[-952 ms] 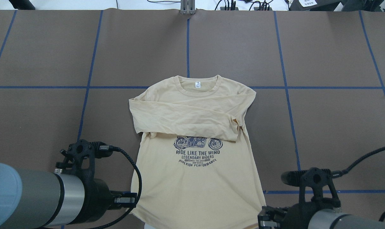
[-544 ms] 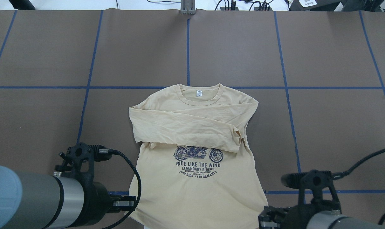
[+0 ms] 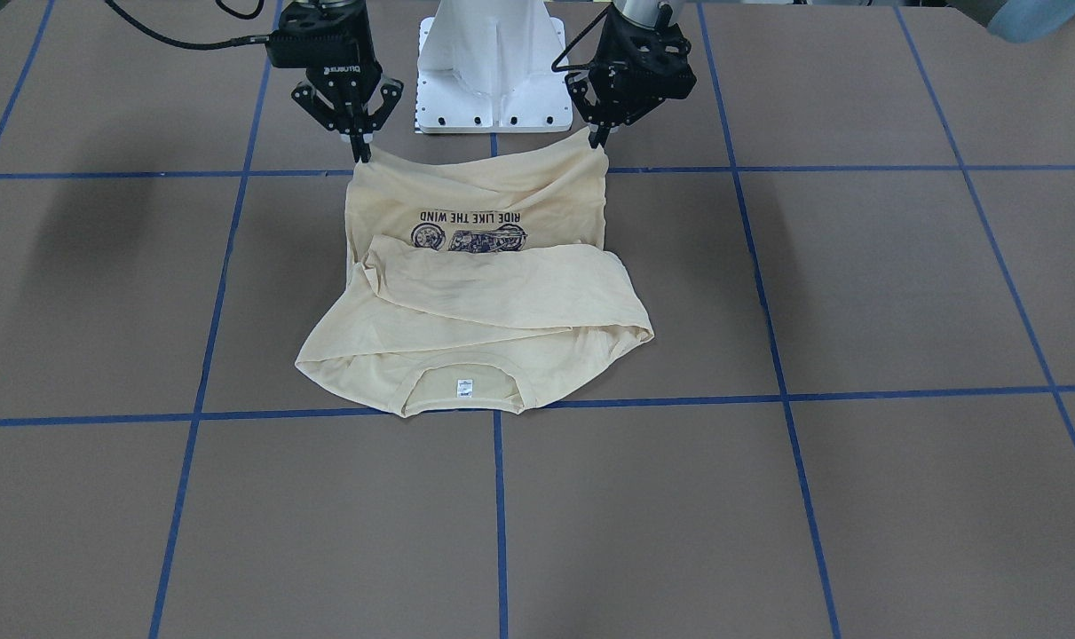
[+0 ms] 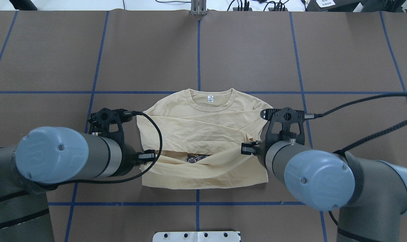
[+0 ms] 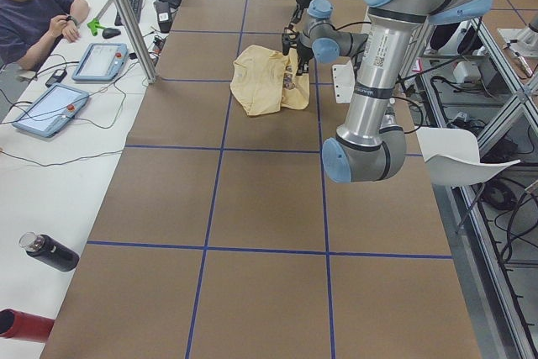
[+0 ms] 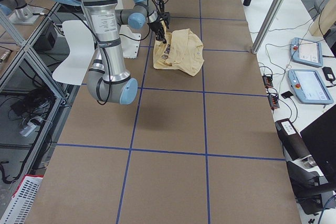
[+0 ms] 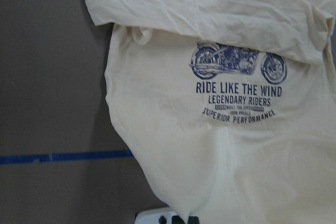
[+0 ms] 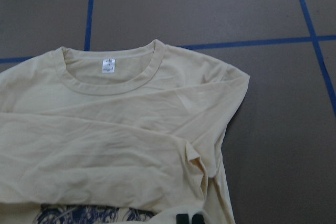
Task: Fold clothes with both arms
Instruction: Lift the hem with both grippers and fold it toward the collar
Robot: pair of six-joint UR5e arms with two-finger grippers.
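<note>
The clothes are one cream-yellow shirt (image 3: 493, 302) lying with its collar and white tag (image 4: 209, 98) away from the robot and the sleeves folded across the chest. Its hem is lifted off the table. My left gripper (image 3: 601, 140) is shut on one hem corner and my right gripper (image 3: 360, 153) is shut on the other. In the overhead view both wrists hide the fingers, and the raised hem hangs over the navy print (image 4: 195, 158). The left wrist view shows the print (image 7: 236, 85); the right wrist view shows the collar (image 8: 110, 74).
The white pedestal base (image 3: 493, 71) stands just behind the raised hem. Blue tape lines (image 4: 198, 50) divide the brown table. A person (image 5: 34, 6) sits at a side desk with tablets (image 5: 50, 111); a dark bottle (image 5: 50, 251) lies nearby.
Both arms have come down a little and moved forward toward the collar, carrying the hem with them. The lower part of the shirt now drapes over the print.
</note>
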